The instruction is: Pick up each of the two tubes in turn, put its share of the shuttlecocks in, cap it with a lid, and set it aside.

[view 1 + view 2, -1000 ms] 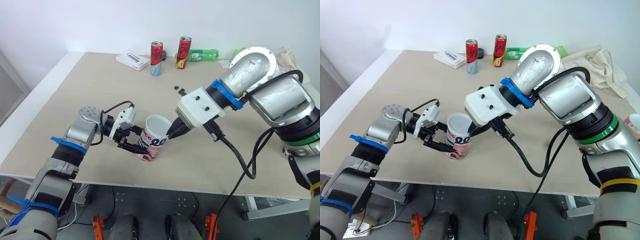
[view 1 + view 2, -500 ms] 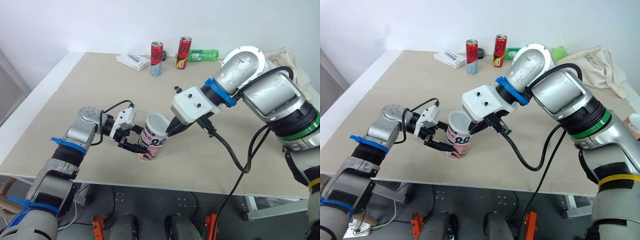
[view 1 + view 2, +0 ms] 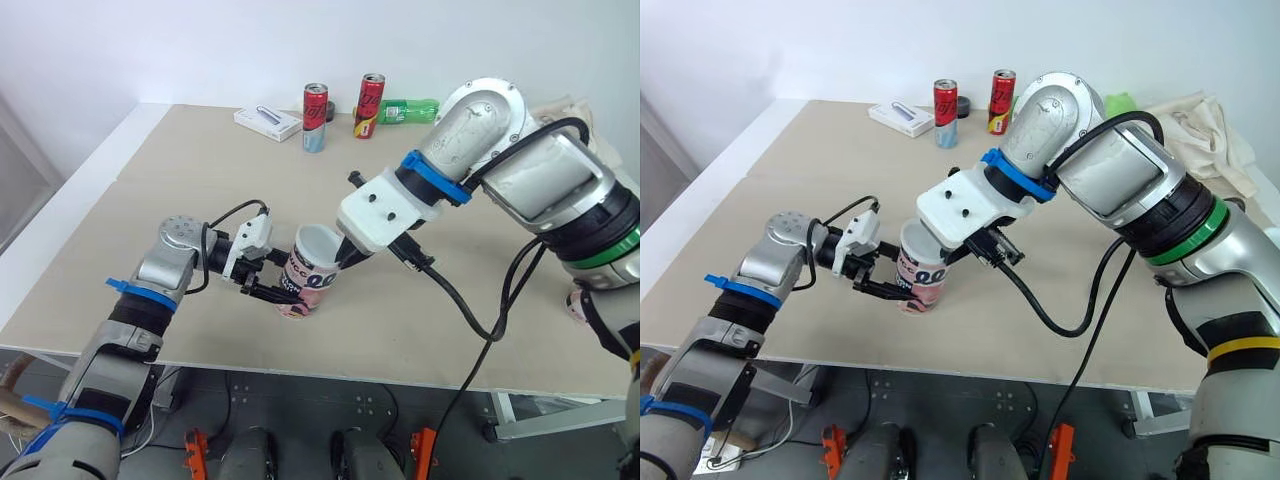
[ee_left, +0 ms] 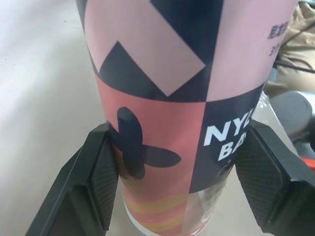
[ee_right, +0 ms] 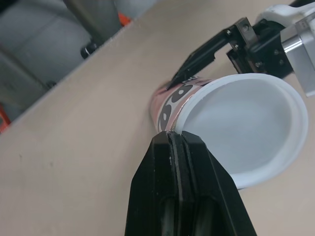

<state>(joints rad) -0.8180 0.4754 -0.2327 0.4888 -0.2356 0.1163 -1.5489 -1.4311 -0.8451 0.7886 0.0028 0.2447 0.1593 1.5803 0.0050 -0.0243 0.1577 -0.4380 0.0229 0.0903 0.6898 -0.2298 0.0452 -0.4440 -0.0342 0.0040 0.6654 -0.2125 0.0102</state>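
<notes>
A pink, black and white patterned tube (image 3: 303, 288) stands near the table's front edge, also seen in the left wrist view (image 4: 162, 98). My left gripper (image 3: 268, 280) is shut on its lower part from the left, with a black pad (image 4: 101, 182) on each side. The tube's mouth is open, its white inside showing. My right gripper (image 3: 345, 258) is at the tube's right rim, its fingers pressed together on the rim (image 5: 172, 140).
Two drink cans (image 3: 314, 117) (image 3: 368, 105), a white box (image 3: 267, 122) and a green bottle (image 3: 408, 107) stand along the far edge. A pale cloth (image 3: 1205, 130) lies at the far right. A black cable (image 3: 470, 310) hangs from my right arm over the table.
My right arm has swung a little to the left over the tube, keeping its fingers at the tube's rim. The tube stands slightly more upright in the left gripper.
</notes>
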